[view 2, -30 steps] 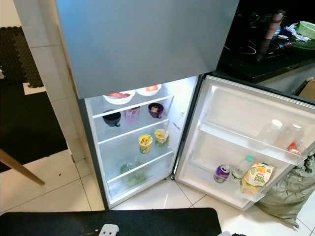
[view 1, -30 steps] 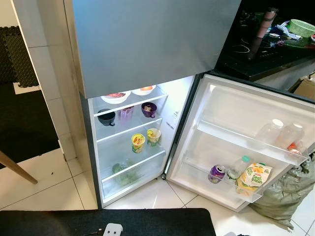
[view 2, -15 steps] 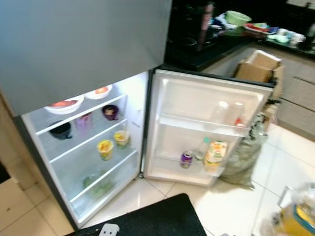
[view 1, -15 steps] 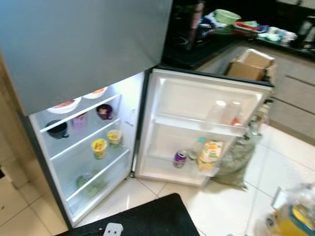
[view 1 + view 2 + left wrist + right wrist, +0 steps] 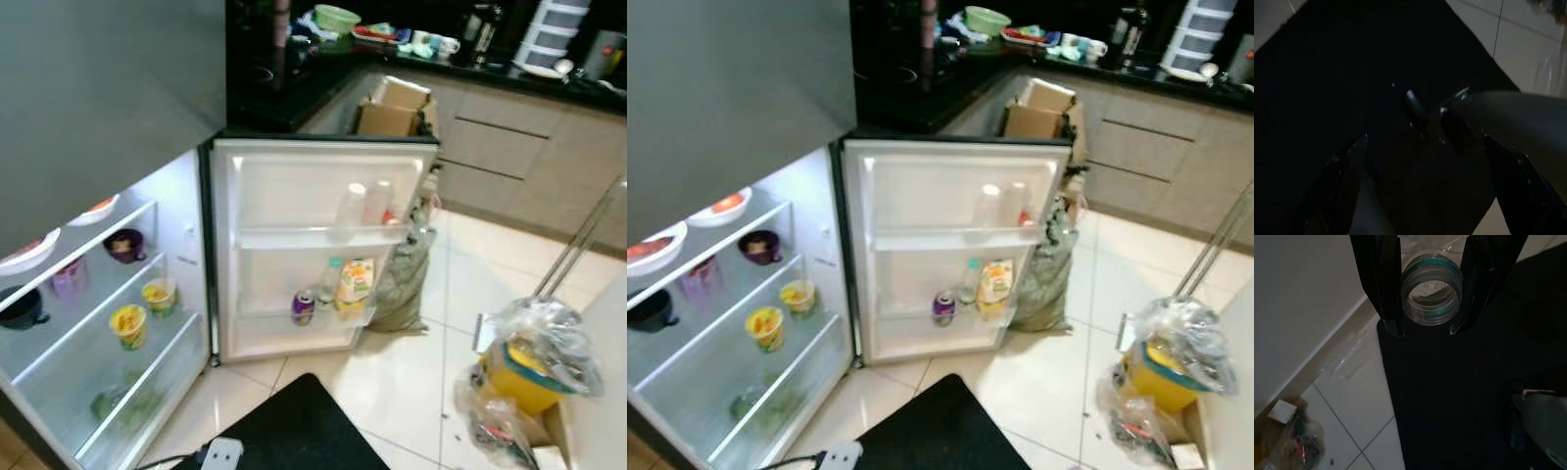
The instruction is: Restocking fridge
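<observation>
One clear bottle [image 5: 1431, 294] sits pinched in the right hand [image 5: 1427, 330], left hand [image 5: 1425, 161] spread and idle. Probably light, slick, squashy; grip the body, gently.

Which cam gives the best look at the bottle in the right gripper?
Right wrist view. The clear bottle sits end-on between the right gripper's two black fingers, its green-ringed round end facing the camera over the black mat. The left wrist view shows the dark mat and the left gripper, fingers apart.
</observation>
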Motion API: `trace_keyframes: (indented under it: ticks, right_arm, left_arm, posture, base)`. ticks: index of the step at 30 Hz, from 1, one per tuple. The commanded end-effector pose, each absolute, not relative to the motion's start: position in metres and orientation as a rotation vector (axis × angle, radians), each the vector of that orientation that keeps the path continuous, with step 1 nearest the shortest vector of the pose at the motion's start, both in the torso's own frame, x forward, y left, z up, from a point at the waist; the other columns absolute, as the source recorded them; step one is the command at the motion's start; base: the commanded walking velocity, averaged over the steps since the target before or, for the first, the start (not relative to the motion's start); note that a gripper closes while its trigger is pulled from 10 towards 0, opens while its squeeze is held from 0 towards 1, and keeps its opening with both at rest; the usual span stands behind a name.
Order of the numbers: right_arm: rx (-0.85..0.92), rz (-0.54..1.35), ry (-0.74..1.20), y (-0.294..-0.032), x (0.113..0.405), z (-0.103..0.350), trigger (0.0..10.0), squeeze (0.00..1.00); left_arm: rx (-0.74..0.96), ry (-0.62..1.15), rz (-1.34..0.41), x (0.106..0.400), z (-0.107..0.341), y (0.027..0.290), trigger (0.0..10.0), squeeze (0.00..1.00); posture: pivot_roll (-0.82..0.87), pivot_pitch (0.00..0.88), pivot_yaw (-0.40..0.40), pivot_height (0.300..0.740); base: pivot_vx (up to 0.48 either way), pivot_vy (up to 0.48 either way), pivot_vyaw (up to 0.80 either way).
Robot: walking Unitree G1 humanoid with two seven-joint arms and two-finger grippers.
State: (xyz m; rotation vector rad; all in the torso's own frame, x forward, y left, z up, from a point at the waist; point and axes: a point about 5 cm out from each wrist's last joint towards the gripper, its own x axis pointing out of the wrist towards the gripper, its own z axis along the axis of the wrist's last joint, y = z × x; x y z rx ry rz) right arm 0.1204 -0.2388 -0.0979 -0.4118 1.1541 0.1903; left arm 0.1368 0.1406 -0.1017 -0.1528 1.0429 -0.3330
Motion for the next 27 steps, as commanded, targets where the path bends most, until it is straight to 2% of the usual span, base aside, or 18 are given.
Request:
trace_keyframes:
  ticks: [1, 11, 18, 27]
  right_arm:
    - [-0.428, 0.185, 1.164, -0.243, 0.117, -0.098, 10.0, 0.0]
    - [-0.425, 0.16, 1.125, -0.247, 0.127, -0.094, 10.0, 0.0]
    - [-0.422, 0.143, 1.065, -0.246, 0.136, -0.09, 10.0, 0.0]
    - [-0.335, 0.054, 0.954, -0.247, 0.159, -0.079, 10.0, 0.0]
  left_arm:
    - [-0.141, 1.047, -0.339, 0.137, -0.102, 0.141, 10.0, 0.0]
    - [-0.141, 1.044, -0.339, 0.138, -0.101, 0.14, 10.0, 0.0]
    - [-0.138, 1.044, -0.338, 0.138, -0.102, 0.14, 10.0, 0.0]
    - [-0.131, 1.044, -0.338, 0.137, -0.102, 0.14, 10.0, 0.0]
  posture:
    - [-0.07, 0.0, -0.072, 0.74]
    - [-0.07, 0.0, -0.072, 0.74]
    - [-0.07, 0.0, -0.076, 0.74]
    - [-0.07, 0.0, -0.076, 0.74]
  base:
    - [0.0, 0.0, -0.79]
    - [0.0, 0.0, -0.8]
    - [0.0, 0.0, 0.0]
    - [0.0, 0.0, 0.0]
